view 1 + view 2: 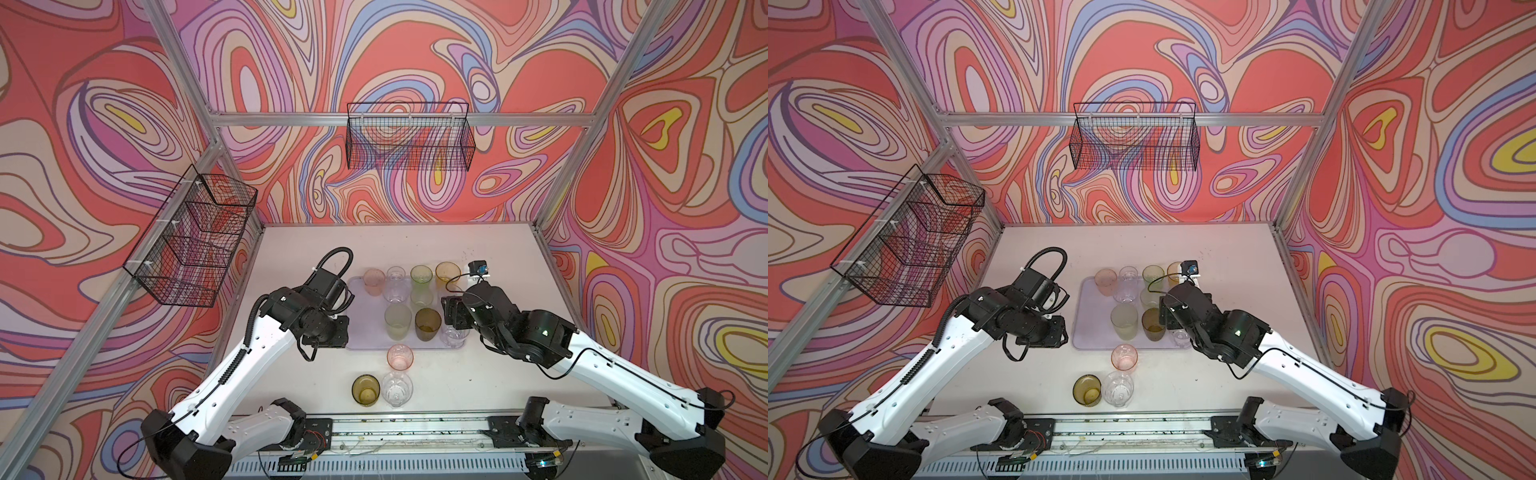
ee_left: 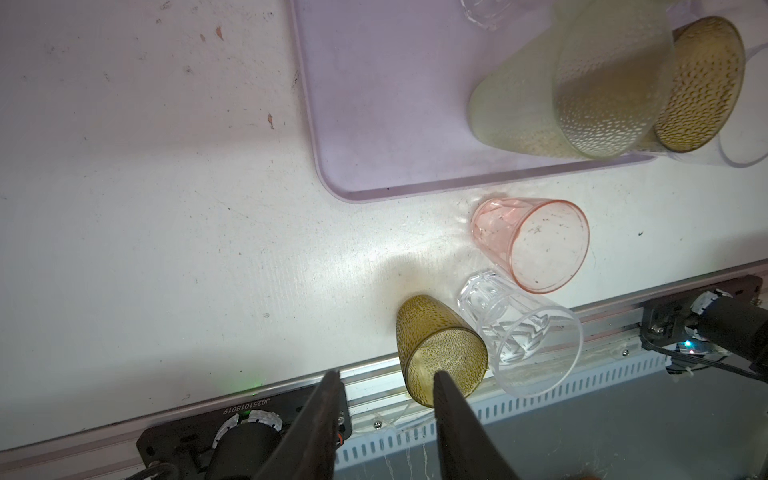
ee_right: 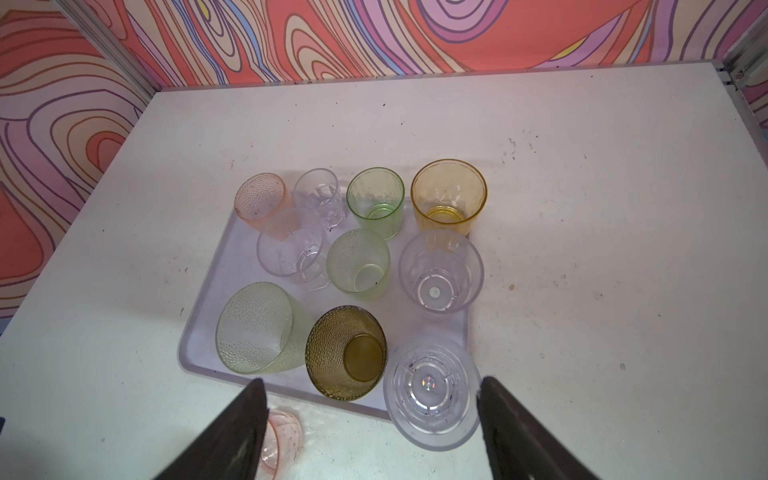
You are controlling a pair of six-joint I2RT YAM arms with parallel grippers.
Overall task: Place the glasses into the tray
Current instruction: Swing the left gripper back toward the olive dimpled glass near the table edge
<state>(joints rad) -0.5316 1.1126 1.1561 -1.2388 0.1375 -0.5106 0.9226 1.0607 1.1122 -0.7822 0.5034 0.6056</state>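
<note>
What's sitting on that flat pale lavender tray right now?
On the lavender tray stand ten translucent tumblers: four clear, three green, one pink, one amber, one olive-brown. The right arm covers some in both top views.

Top views high, facing down, wrist views close, sharing tray (image 1: 368, 320)

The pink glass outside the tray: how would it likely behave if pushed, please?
The pink glass narrows toward its base, so it may tip rather than slide. Its thin translucent wall suggests lightness. Tipping, it could knock the clear glass beside it.

Swirl-patterned walls (image 1: 415, 62), white table (image 1: 415, 245), wire baskets (image 1: 409, 141).
</note>
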